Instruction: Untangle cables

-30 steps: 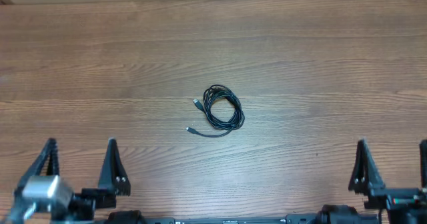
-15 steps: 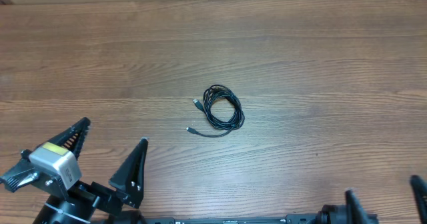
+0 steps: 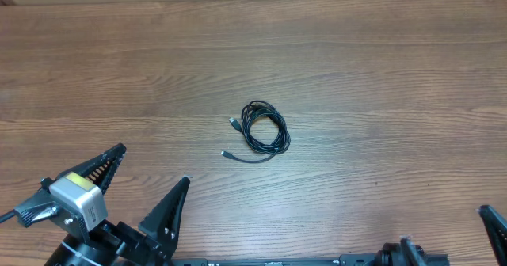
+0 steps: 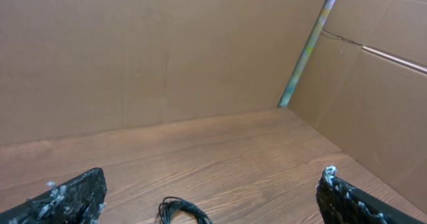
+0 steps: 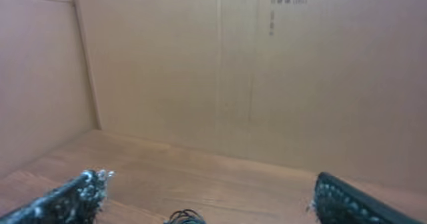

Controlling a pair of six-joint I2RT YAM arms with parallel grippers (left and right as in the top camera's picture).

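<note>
Centrally, the thin black coiled cables (image 3: 264,131) are seen lying on the brown wood-grain table (image 3: 380,68), untouched. The left hand (image 3: 152,165), spread wide and empty, is placed at seven o'clock; the right hand (image 5: 210,179), equally wide, at five o'clock.

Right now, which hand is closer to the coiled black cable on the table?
Left. The left hand, open, is near-left of the cable, pointing toward it. The right hand, also open, is farther off at the near right edge of the table, partly out of view.
</note>
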